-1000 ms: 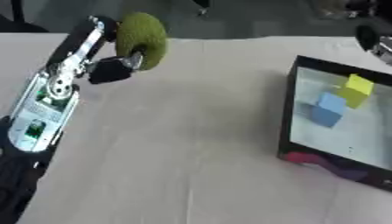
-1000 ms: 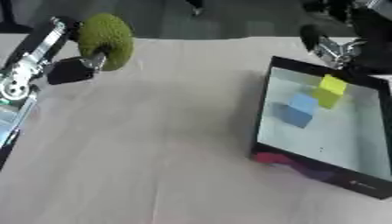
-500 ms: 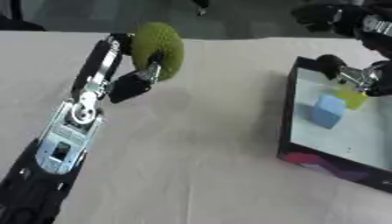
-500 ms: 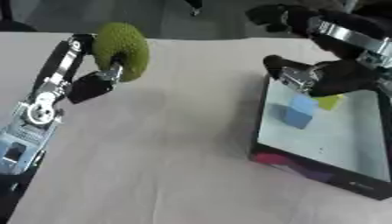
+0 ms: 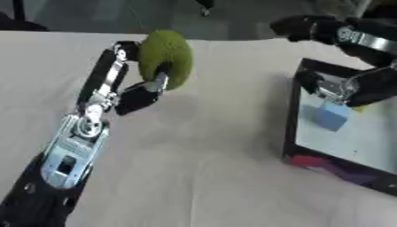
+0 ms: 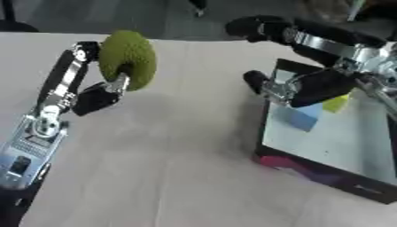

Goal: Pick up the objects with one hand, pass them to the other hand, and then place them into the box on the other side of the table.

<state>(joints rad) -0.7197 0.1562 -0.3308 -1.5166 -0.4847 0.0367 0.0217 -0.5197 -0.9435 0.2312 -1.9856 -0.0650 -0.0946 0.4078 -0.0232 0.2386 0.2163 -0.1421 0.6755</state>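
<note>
In the upper left of the frame the left hand point(image 5: 128, 86) has its fingers and thumb curled round a fuzzy green ball point(image 5: 166, 58), holding it above the pale desk point(image 5: 194, 168). The arm runs down to the lower left corner. In the upper right, the right hand point(image 6: 298, 86) hangs over the far left corner of a black-walled box point(image 6: 288, 164) with its fingers spread and released, grasping nothing. Inside the box, on its pale floor, lie a blue cube point(image 6: 297, 117) and a yellow block point(image 6: 336, 103), partly covered by the hand. The ball and the right hand are apart, with bare desk between them.
</note>
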